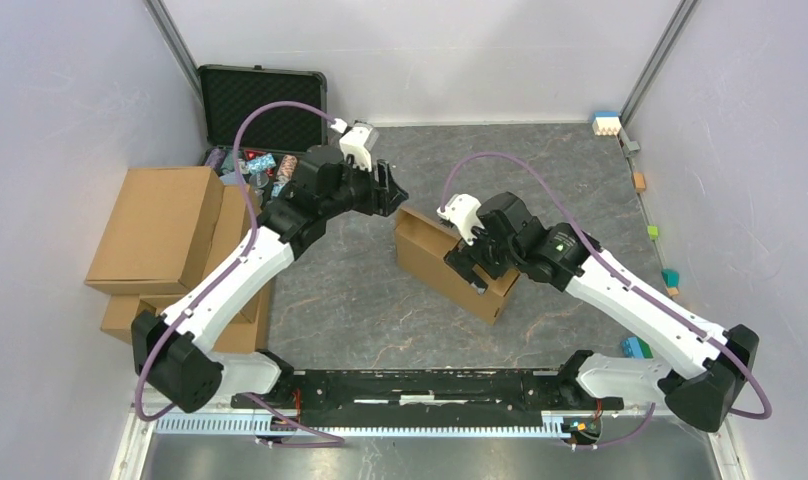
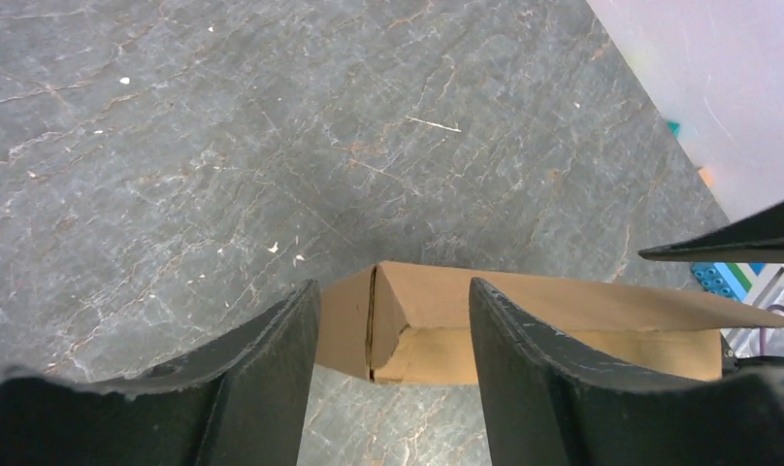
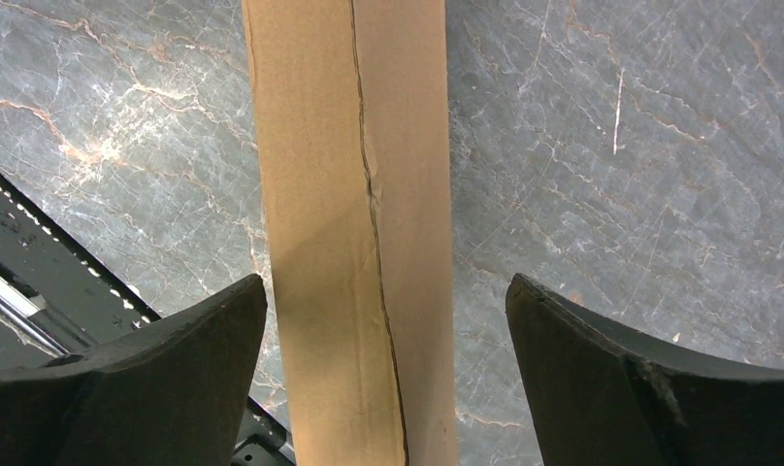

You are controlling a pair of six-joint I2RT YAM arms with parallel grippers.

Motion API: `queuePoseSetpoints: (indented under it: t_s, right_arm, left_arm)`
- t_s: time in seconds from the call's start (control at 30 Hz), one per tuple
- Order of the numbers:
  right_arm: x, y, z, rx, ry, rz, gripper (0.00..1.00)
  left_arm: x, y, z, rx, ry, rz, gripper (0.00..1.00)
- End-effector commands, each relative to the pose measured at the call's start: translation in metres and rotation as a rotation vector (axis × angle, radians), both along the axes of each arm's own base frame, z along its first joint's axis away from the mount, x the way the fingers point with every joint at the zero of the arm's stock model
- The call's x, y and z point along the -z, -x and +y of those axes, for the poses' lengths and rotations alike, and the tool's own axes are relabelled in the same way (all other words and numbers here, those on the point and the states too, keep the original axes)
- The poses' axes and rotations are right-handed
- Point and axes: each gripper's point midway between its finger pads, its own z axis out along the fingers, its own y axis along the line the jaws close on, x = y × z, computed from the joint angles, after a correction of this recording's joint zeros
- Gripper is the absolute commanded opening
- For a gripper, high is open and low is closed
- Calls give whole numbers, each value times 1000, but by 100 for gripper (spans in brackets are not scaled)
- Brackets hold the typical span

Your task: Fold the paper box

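your paper box (image 1: 442,262) stands in the middle of the frame on the grey marbled desk (image 1: 560,170). it is folded into a flat, narrow shape, rests on a long edge, and runs from upper left to lower right.

your left end effector (image 1: 392,190) hovers at the box's upper left end, just beside the corner. i cannot tell from above whether it touches. in the left wrist view its fingers (image 2: 262,379) stand apart with nothing held. the box's end shows at lower centre beyond the gap, with a vertical seam at the corner.

your right end effector (image 1: 480,270) is over the lower right half of the box. in the right wrist view it is wide, with one finger (image 3: 175,369) at each lower corner of the frame. the box runs up the centre between them, and bare desk shows on both sides, so it grips nothing. a thin seam runs along the box's upper face.

at the left of the top view lies a pile of brown cartons (image 1: 155,235), with an open black case (image 1: 265,100) at upper left. small coloured blocks (image 1: 607,123) lie along the right edge.
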Motion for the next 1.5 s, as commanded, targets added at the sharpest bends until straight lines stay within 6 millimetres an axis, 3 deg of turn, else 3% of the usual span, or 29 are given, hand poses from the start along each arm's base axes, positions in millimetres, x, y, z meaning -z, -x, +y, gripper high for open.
queuePoseSetpoints:
  t_s: [0.0, 0.13, 0.5, 0.67, 0.77, 0.9, 1.13, 1.27, 1.47]
  right_arm:
    - [-18, -3, -2, 24, -45, -60, 98]
    - [-26, 0, -6, 46, -66, -72, 98]
    - [-40, 19, -22, 177, -188, -48, 98]
    - [-47, 26, -44, 273, -199, -70, 98]
    - [-44, 35, -50, 288, -197, -41, 98]
    - [-43, 44, -56, 302, -210, -29, 96]
    - [-29, 47, -68, 346, -178, -24, 80]
    - [-28, 41, -76, 400, -174, -67, 61]
    - [-18, 39, -82, 440, -154, -71, 43]
  left_arm:
    - [5, -10, -14, 22, 30, 40, 62]
    - [21, -8, -17, 39, 25, 74, 56]
    - [51, 0, -13, 29, 12, 122, 54]
    - [46, -1, -13, 30, 21, 99, 64]
    - [36, 0, -12, 35, 30, 73, 72]
    - [21, 5, -4, 35, 52, 45, 75]
    - [4, 19, 8, 48, 94, 11, 81]
    - [15, 30, 10, 68, 92, 23, 77]
    - [29, 41, 14, 90, 87, 16, 72]
